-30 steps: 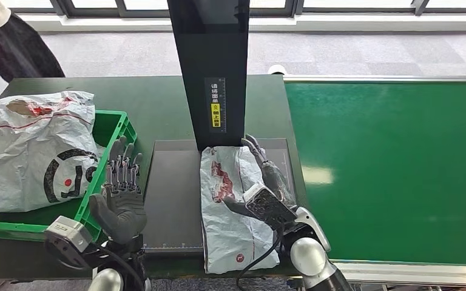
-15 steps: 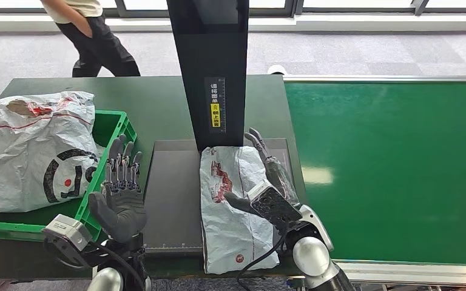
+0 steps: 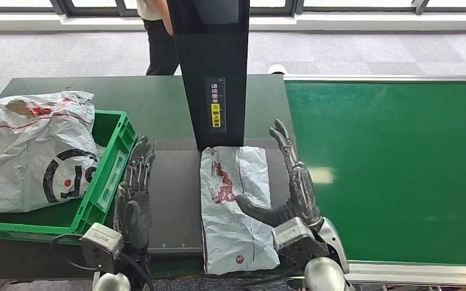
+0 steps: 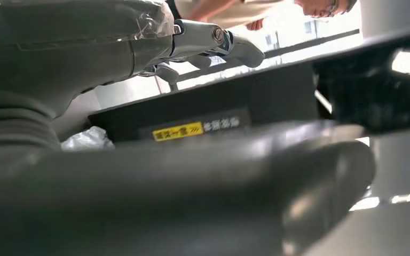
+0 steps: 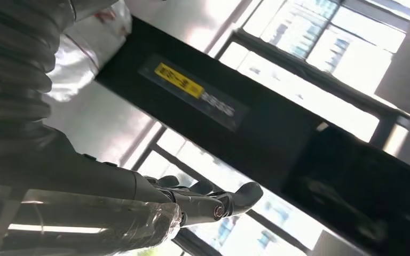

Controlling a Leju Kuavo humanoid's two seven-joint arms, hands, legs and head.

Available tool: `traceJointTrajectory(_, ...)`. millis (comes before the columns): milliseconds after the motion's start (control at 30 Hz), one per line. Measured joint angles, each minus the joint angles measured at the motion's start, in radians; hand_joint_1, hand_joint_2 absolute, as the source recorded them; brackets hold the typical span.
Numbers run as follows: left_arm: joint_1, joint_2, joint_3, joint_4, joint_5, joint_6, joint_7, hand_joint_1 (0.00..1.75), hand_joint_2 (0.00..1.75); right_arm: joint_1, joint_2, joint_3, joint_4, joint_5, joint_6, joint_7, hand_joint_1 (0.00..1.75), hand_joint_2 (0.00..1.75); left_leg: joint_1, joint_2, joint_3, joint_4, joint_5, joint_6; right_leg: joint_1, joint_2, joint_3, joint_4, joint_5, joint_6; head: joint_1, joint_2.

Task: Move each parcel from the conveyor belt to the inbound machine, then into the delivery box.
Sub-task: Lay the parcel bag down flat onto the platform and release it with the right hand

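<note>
The green conveyor belt (image 3: 394, 170) takes the whole right side of the scene, and nothing lies on the part that shows. To its left stands a dark green table (image 3: 158, 103), and on this table is the inbound machine (image 3: 176, 200), a flat dark grey platform with a tall black post (image 3: 214, 66) rising at its far edge; the post carries a yellow label (image 3: 216, 114). On the far left, a green delivery box (image 3: 106, 182) sits on the table, and a large white bag (image 3: 33, 151) with a black round mark and red print lies in it and hangs over its left side. One white parcel (image 3: 236, 206) with red print lies flat on the right half of the platform, its far end touching the foot of the post. The right hand (image 3: 291, 188) stands on its edge just beside the right side of the parcel, fingers straight and spread, and the thumb is in the air above the parcel. The left hand (image 3: 135, 194) holds nothing; its fingers are straight and apart, over the left edge of the platform, next to the box wall. A person (image 3: 158, 30) stands on the floor behind the table, partly hidden by the post.
</note>
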Motion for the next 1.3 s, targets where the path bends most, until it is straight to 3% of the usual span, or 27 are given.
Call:
traceJointTrajectory(167, -0.061, 0.005, -0.018, 0.093, -0.206, -0.096, 0.031, 0.00, 1.75, 0.103, -0.029, 0.000, -0.184, -0.002, -0.034, -0.109, 0.00, 1.75, 0.000, 0.000, -0.001, 0.000, 0.000, 0.000, 0.000, 0.000, -0.001, 0.000, 0.000, 0.000, 0.000, 0.000)
traceJointTrajectory(333, -0.224, 0.010, -0.107, 0.273, -0.423, -0.211, 0.066, 0.00, 1.75, 0.116, -0.039, 0.012, -0.301, 0.002, -0.021, -0.126, 0.00, 1.75, 0.000, 0.001, -0.001, 0.000, 0.001, 0.000, 0.000, 0.001, 0.000, 0.000, 0.003, 0.000, 0.000, 0.000)
traceJointTrajectory(667, -0.401, 0.009, -0.219, 0.453, -0.395, -0.230, 0.097, 0.00, 1.75, 0.067, -0.046, 0.046, -0.381, -0.013, -0.037, -0.090, 0.00, 1.75, 0.000, 0.002, -0.001, 0.000, 0.003, -0.001, 0.000, 0.002, -0.001, 0.000, 0.004, -0.001, 0.000, 0.000)
traceJointTrajectory(833, -0.441, 0.011, -0.260, 0.507, -0.401, -0.243, 0.106, 0.00, 1.75, 0.047, -0.049, 0.059, -0.387, -0.022, -0.037, -0.089, 0.00, 1.75, 0.000, 0.002, -0.001, 0.000, 0.003, -0.001, 0.000, 0.002, -0.001, 0.000, 0.004, -0.001, 0.000, 0.000)
traceJointTrajectory(1033, -0.519, 0.009, -0.330, 0.640, -0.422, -0.332, 0.142, 0.00, 1.75, -0.001, -0.064, 0.095, -0.388, -0.056, -0.048, -0.088, 0.00, 1.75, 0.000, 0.002, -0.001, 0.000, 0.003, -0.001, 0.000, 0.002, -0.001, 0.000, 0.005, -0.001, 0.000, 0.000)
traceJointTrajectory(1300, -0.570, 0.001, -0.376, 0.758, -0.415, -0.346, 0.141, 0.00, 1.75, -0.026, -0.081, 0.121, -0.384, -0.068, -0.060, -0.085, 0.00, 1.75, 0.000, 0.002, -0.001, 0.000, 0.003, -0.001, 0.000, 0.002, -0.001, 0.000, 0.004, -0.001, 0.000, 0.000)
